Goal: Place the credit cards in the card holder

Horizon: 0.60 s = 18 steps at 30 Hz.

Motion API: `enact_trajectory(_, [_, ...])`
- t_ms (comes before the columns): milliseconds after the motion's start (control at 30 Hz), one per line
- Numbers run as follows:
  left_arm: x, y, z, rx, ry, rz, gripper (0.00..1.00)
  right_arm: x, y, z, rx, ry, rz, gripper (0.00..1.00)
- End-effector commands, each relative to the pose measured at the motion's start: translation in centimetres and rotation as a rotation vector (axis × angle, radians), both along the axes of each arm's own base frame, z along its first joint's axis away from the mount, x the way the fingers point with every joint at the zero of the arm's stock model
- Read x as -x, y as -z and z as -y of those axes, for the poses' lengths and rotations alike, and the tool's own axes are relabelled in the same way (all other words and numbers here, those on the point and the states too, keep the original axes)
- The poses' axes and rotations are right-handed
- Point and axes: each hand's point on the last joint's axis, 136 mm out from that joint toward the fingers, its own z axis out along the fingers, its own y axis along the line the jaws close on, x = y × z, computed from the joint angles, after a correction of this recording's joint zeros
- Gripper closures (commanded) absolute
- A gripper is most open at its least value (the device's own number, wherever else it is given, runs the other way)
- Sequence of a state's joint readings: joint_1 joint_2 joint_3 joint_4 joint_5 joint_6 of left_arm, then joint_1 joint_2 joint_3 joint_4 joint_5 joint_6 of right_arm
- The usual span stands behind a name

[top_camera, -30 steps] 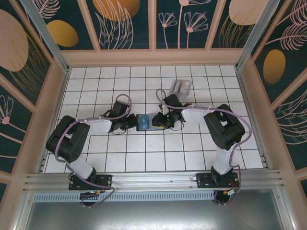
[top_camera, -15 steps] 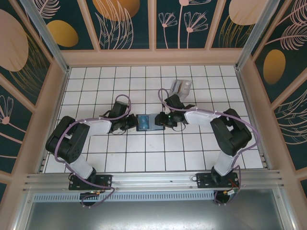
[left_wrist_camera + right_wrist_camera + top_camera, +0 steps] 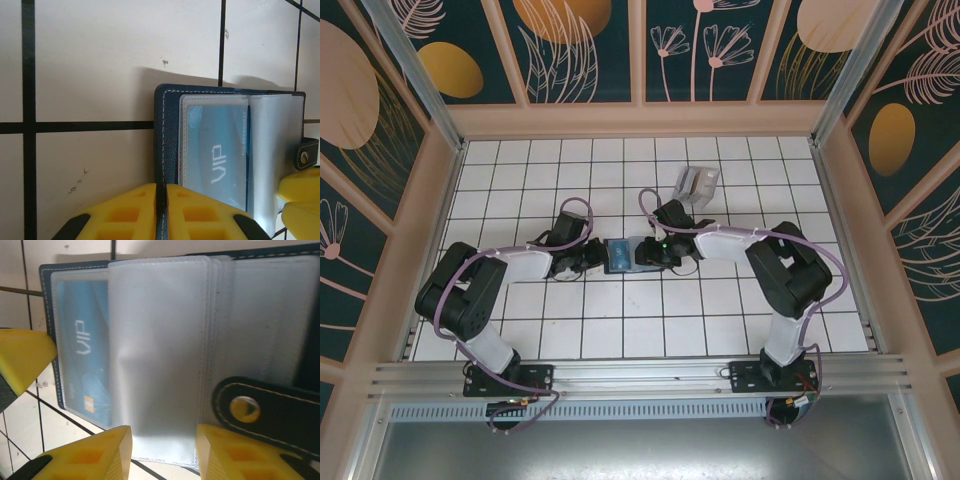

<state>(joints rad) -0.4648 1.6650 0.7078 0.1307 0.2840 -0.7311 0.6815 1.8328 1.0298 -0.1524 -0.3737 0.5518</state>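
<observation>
Navy card holder (image 3: 165, 131), one blue card (image 3: 216, 150) inside

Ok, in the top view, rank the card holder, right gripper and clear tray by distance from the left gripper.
1. card holder: edge clamped in the jaws of the left gripper.
2. right gripper: at the holder's opposite side.
3. clear tray: farther back, to the right.

Tiled bay, walled on three sides.
White tile floor (image 3: 620, 330), dark grid lines. Walls (image 3: 590, 50) far, left, right: dark teal, pink and gold leaf prints, pale wood frames (image 3: 638, 50). Aluminium rail (image 3: 640, 375) along near edge. Light even, shadows soft.
</observation>
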Motion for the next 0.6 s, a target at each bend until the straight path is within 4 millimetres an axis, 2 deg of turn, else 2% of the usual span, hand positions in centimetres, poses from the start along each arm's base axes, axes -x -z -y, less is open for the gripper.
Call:
enact_trajectory(0, [-0.1, -0.3, 0.6, 0.028, 0.012, -0.006, 0.85, 0.0, 0.2, -1.7, -0.045, -0.020, -0.026, 0.61])
enact_trajectory(167, [-0.2, -0.3, 0.6, 0.022, 0.012, -0.004, 0.85, -0.5, -1.3, -3.8, -0.158, -0.036, -0.023, 0.63])
enact_trajectory(233, [-0.1, -0.4, 0.5, 0.017, 0.011, -0.006, 0.85, -0.6, -2.1, -4.2, -0.194, -0.046, -0.017, 0.74])
enact_trajectory(300, [-0.1, -0.6, 0.4, 0.019, 0.006, 0.005, 0.85, -0.6, -2.8, -4.7, -0.226, -0.061, -0.009, 0.80])
enact_trajectory(567, [-0.3, -0.8, 0.6, 0.038, 0.003, 0.008, 0.84, -0.6, -3.4, -6.1, -0.276, -0.106, -0.007, 0.81])
